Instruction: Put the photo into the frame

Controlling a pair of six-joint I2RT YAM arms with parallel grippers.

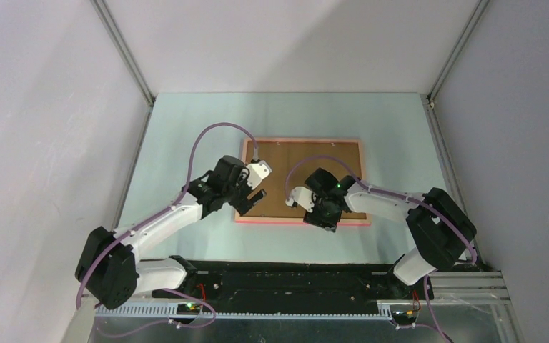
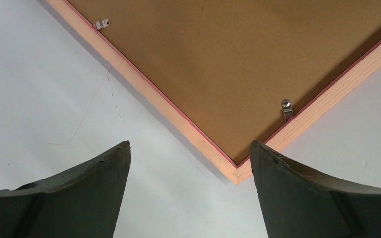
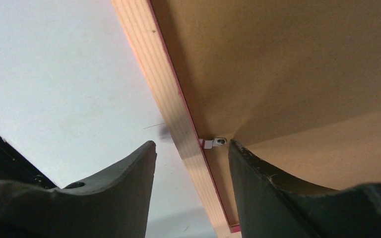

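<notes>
The frame (image 1: 271, 219) lies face down on the table, its salmon-pink border around the brown backing board (image 1: 304, 161). The photo is hidden. My left gripper (image 1: 254, 196) is open and empty over the frame's near left corner; in the left wrist view (image 2: 189, 148) the corner of the frame (image 2: 178, 119) sits between the fingers. My right gripper (image 1: 325, 218) is open and straddles the frame's near edge; in the right wrist view (image 3: 192, 146) one finger is over the table, the other over the backing board (image 3: 278, 74), beside a small metal clip (image 3: 214, 143).
Two more metal clips (image 2: 286, 108) (image 2: 101, 23) sit on the inner edges of the frame near the left corner. The pale table (image 1: 186, 143) is walled in by white panels on three sides. The black base rail (image 1: 286, 282) runs along the near edge.
</notes>
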